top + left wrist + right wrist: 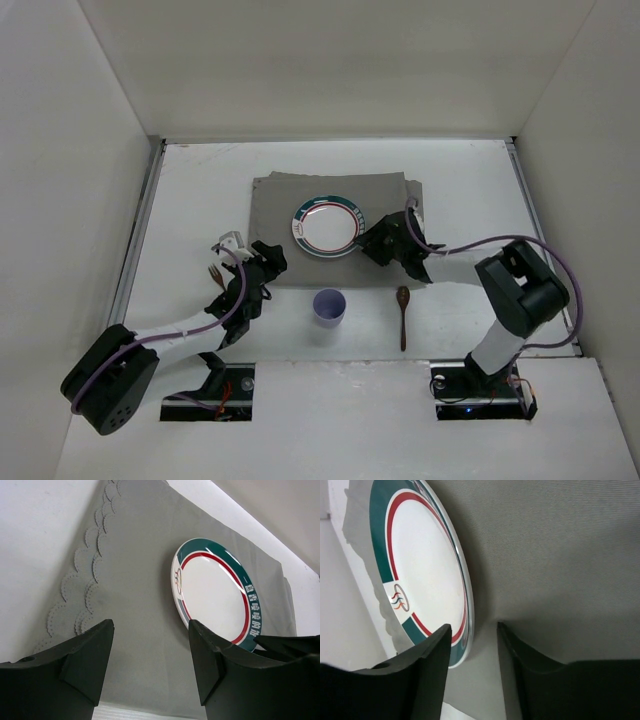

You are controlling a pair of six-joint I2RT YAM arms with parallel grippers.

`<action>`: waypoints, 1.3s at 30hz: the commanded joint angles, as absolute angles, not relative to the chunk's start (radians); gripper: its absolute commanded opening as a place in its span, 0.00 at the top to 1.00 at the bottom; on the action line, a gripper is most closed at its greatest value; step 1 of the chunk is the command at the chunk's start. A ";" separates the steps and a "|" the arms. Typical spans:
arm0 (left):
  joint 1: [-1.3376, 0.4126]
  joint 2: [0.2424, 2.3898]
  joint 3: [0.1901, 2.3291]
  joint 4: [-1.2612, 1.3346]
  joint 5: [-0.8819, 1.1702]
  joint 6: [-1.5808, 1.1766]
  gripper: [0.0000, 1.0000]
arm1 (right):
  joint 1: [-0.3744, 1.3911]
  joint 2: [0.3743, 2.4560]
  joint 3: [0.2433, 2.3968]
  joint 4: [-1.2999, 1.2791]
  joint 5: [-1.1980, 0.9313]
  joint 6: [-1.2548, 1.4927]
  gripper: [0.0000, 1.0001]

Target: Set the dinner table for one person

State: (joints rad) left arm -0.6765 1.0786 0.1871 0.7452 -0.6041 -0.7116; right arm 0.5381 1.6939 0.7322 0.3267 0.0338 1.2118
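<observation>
The dinner table (200, 190) is a white top carrying a grey cloth mat (385, 195). A white plate (328, 226) with a green and red rim lies flat on the mat. My right gripper (368, 243) is low at the plate's right edge, and in the right wrist view its jaws (473, 630) stand open, with the plate (425, 565) rim just beside the left finger. My left gripper (272, 252) hovers over the mat's left front corner, open and empty (150, 630), with the plate (215, 595) ahead to the right.
A lilac cup (329, 306) stands on the table in front of the mat. A brown wooden spoon (403, 315) lies to its right. A brown fork (213, 273) lies left of the mat, partly hidden by my left arm. Metal rails (140, 230) line the sides.
</observation>
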 commanded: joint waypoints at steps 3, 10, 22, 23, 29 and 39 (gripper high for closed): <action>-0.674 1.078 0.187 0.802 -0.623 -0.721 0.41 | 0.561 1.545 0.695 0.227 0.139 1.129 0.43; -0.685 1.115 0.206 0.801 -0.609 -0.723 0.46 | 0.643 1.212 0.656 0.054 0.226 0.858 0.39; -0.719 1.123 0.241 0.753 -0.614 -0.692 0.78 | 1.030 1.166 0.919 -0.347 0.224 0.511 0.49; -0.720 1.117 0.236 0.753 -0.614 -0.695 0.76 | 1.053 1.173 0.911 -0.330 0.219 0.505 0.42; -0.717 1.108 0.233 0.744 -0.608 -0.696 0.72 | 1.143 1.270 0.920 -0.327 0.250 0.508 0.37; -0.714 1.088 0.224 0.749 -0.617 -0.703 0.71 | 1.150 1.289 0.922 -0.342 0.367 0.508 0.42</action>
State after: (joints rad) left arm -0.7181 1.1179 0.2161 0.7162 -0.5995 -0.7040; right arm 1.1469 1.3025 0.8970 -0.3378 0.3191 0.5220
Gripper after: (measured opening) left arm 0.293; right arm 0.578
